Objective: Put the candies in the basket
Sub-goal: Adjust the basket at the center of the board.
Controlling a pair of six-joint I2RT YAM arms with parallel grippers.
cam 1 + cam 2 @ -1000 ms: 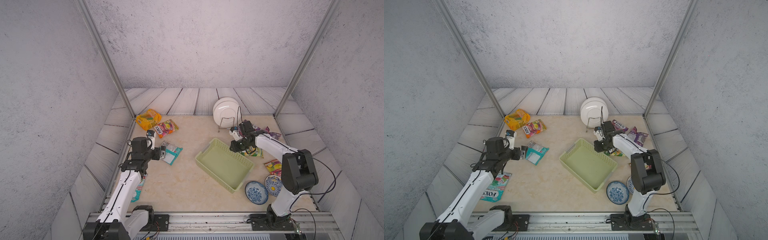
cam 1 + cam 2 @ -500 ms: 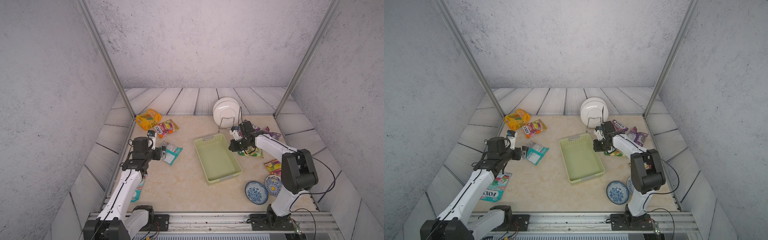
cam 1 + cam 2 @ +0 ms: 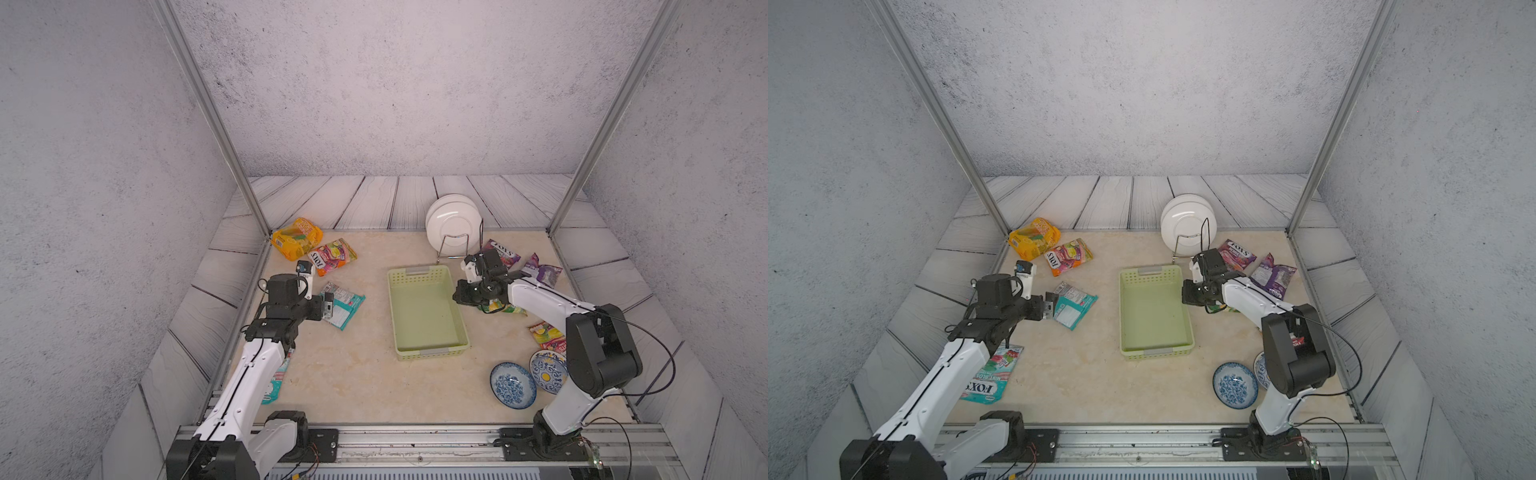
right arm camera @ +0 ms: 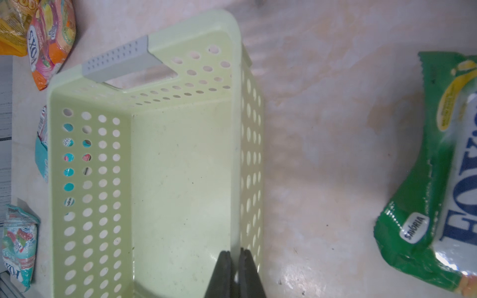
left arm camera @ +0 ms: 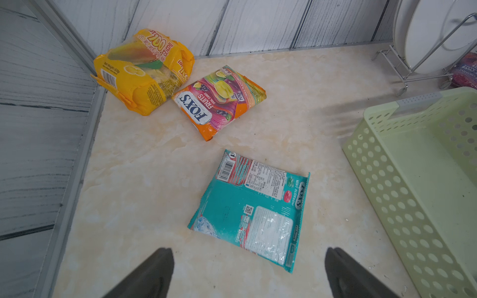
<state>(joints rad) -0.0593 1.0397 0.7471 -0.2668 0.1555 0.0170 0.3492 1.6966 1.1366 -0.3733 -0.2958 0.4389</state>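
The basket (image 3: 424, 316), aslant a second earlier, had been swung round to sit square at the middle of the table. It was empty, with its long sides running near to far. The right gripper (image 4: 234, 254) was pinching the basket's right wall between closed fingers and had seemingly turned it, which put the tray within fair reach of both arms. The left gripper (image 3: 327, 305), spread wide, hung over the near edge of the teal packet (image 5: 251, 209) to the basket's left. No packet was in yet, and this one looked the likely first pick.
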